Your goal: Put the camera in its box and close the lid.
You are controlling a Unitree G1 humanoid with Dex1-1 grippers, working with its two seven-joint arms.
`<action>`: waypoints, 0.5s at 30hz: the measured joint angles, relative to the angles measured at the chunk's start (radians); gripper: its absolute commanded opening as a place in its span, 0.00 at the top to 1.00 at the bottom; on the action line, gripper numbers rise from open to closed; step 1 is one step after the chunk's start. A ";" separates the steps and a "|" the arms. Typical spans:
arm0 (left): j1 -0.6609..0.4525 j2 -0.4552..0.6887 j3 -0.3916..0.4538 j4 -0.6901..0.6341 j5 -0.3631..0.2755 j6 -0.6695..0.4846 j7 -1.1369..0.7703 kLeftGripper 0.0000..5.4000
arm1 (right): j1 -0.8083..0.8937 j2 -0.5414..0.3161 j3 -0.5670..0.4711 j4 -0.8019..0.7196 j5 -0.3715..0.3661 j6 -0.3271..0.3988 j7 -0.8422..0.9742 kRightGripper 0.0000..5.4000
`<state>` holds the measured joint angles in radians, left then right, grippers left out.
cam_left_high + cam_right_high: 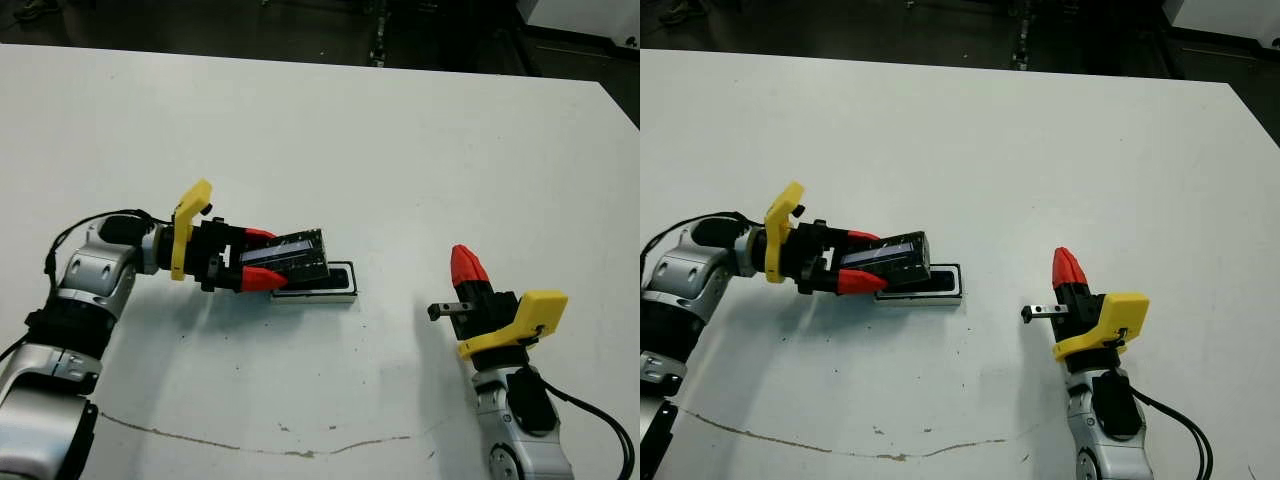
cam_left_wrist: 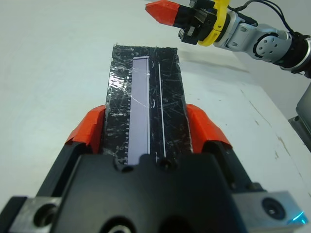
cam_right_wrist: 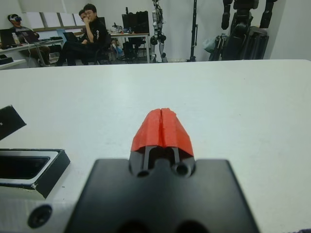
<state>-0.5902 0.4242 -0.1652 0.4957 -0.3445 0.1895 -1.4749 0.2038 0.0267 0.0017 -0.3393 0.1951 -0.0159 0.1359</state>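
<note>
The left gripper (image 1: 262,258) holds the lid (image 1: 295,258) clamped by its long sides between the two red fingers (image 2: 86,130), so the black cover with its pale strip points away from the wrist and hangs tilted over the box (image 1: 330,284). The box lies on the table (image 1: 400,140) left of the middle, nearer to the front edge than to the far one, and its right end is not covered. I judge this side grip is chosen so that the lid can come down flat on the walls of the box. The camera itself I cannot make out; the right wrist view shows only a dark inside of the box, so it may already lie there. The right gripper (image 1: 468,263) has its fingers pressed together on nothing and waits apart to the right of the box, probably to leave room.
</note>
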 measured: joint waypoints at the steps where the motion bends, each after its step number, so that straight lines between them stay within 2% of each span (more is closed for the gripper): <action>1: 0.000 -0.002 0.000 0.003 0.000 0.000 0.000 0.42 | 0.000 0.000 0.000 0.000 -0.001 0.000 0.000 1.00; 15: 0.021 -0.028 -0.012 0.011 0.022 -0.055 0.022 0.42 | 0.001 0.001 0.001 0.000 -0.002 0.000 0.000 1.00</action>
<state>-0.5692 0.3966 -0.1776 0.5068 -0.3224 0.1346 -1.4530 0.2047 0.0275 0.0029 -0.3393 0.1935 -0.0158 0.1362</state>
